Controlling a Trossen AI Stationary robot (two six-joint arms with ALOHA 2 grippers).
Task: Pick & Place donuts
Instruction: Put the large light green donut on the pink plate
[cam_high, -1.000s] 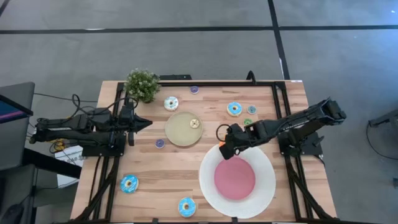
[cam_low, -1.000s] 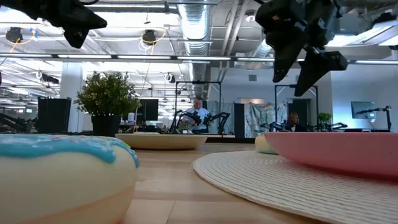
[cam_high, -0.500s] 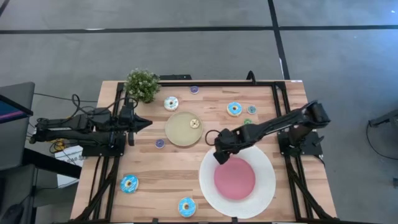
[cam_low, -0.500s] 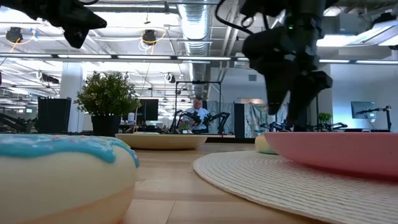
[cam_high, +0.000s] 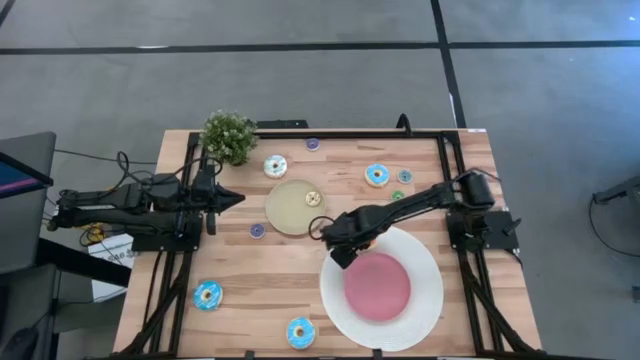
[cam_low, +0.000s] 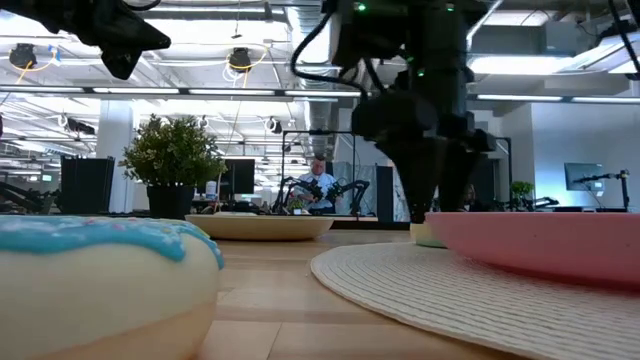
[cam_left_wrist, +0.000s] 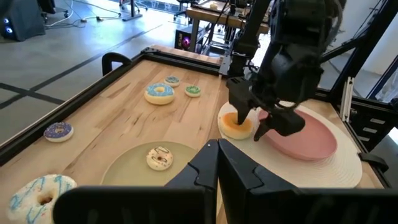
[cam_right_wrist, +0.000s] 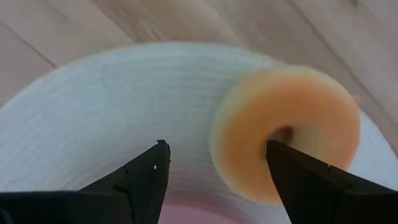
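my right gripper (cam_high: 337, 247) hangs low over the rim of the big white plate (cam_high: 432, 290), jaws wide and holding nothing, one finger (cam_right_wrist: 140, 177) on each side of one part of the ring of an orange donut (cam_right_wrist: 287, 130) lying on that rim. my left gripper (cam_high: 232, 199) waits by the worktop's left edge, jaws shut and empty. other donuts lie scattered: a blue one (cam_high: 377, 175) toward the far edge, two blue ones (cam_high: 208, 295) near the front edge.
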